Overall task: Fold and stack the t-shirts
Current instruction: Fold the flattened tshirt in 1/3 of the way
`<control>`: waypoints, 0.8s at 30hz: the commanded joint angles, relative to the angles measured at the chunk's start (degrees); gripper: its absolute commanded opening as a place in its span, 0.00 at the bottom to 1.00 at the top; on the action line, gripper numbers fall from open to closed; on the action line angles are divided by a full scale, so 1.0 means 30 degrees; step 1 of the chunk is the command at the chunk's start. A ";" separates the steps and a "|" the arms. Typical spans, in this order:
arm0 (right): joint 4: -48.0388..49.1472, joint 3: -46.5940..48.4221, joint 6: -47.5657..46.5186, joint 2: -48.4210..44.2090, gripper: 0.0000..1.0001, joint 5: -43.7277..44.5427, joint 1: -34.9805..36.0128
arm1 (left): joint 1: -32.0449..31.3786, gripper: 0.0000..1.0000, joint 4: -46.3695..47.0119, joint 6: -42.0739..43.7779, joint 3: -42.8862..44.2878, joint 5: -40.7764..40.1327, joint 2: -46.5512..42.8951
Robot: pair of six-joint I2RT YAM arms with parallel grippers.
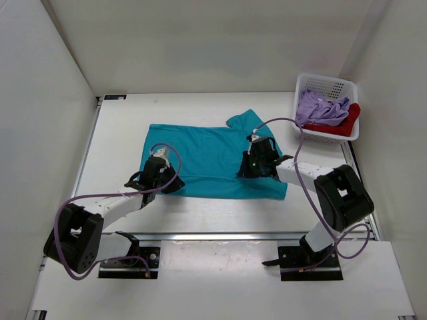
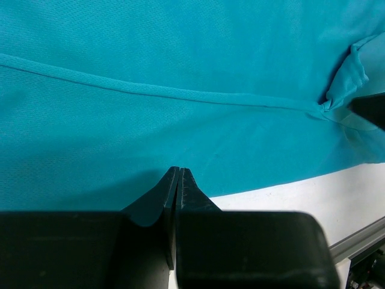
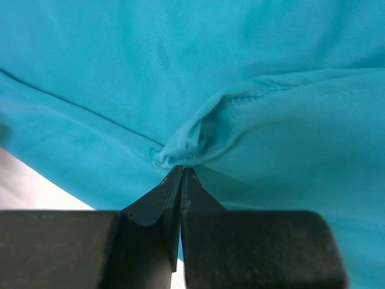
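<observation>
From above, the wrist housings hide where the left gripper [image 2: 179,176] and right gripper [image 3: 182,173] tips meet the teal shirt [image 1: 207,157], which overruns both wrist views. You see only a corner of the red shirt [image 1: 350,124], buried under the lavender shirt [image 1: 319,108]. A dark shape [image 2: 370,109] is cut by the left wrist view's right edge and is unidentifiable.

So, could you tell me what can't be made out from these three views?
Left wrist view: whether the shut left gripper actually pinches the teal t-shirt; its own tips hide that.
Top view: both grippers' fingertips, hidden under the wrists, including the right gripper.
Top view: most of the red t-shirt, buried under the lavender t-shirt in the basket.
Both wrist views: the teal shirt's outline, cut off by the frame edges.
</observation>
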 commanded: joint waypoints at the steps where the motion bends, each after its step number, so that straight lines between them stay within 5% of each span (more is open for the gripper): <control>1: 0.0372 0.1417 -0.0054 0.0943 0.00 0.0073 0.0118 | 0.0383 0.10 0.0122 0.0031 0.0094 0.0218 -0.0544; 12: 0.0138 0.5608 -0.0407 0.4201 0.00 -0.0339 -0.0204 | 0.0678 0.11 -0.0142 0.0294 0.0533 0.0131 -0.0661; 20: 0.0019 0.0372 -0.0760 -0.1800 0.00 0.0486 0.0264 | -0.0143 0.10 -0.0729 0.0529 0.1294 -0.0341 0.0798; 24: -0.0273 -0.1011 -0.0758 -0.1721 0.00 0.0889 0.2338 | -0.0377 0.09 -0.0464 0.0062 0.1794 -0.0337 0.1945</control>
